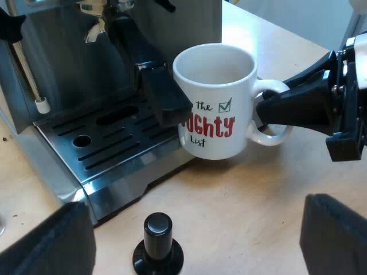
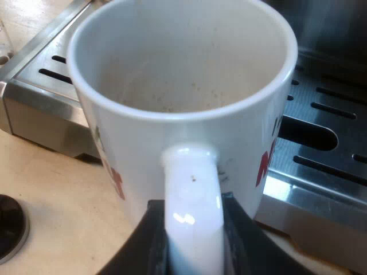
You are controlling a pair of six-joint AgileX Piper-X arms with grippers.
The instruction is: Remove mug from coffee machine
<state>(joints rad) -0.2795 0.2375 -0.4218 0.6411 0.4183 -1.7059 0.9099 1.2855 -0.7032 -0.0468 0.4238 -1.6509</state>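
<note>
Plainly: glossy mug (image 1: pixel 215 109); slotted steel tray (image 1: pixel 60 140)

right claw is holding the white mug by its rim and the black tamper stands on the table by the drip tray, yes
No: the right claw grips the white ceramic mug with red lettering by its handle, not its rim; the right wrist view shows it. The black-knobbed tamper does stand on the wooden table by the steel drip tray.

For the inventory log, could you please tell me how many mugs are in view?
1. The white mug is held by its handle in the right gripper, at the edge of the machine's drip tray. Others may be hidden.
</note>
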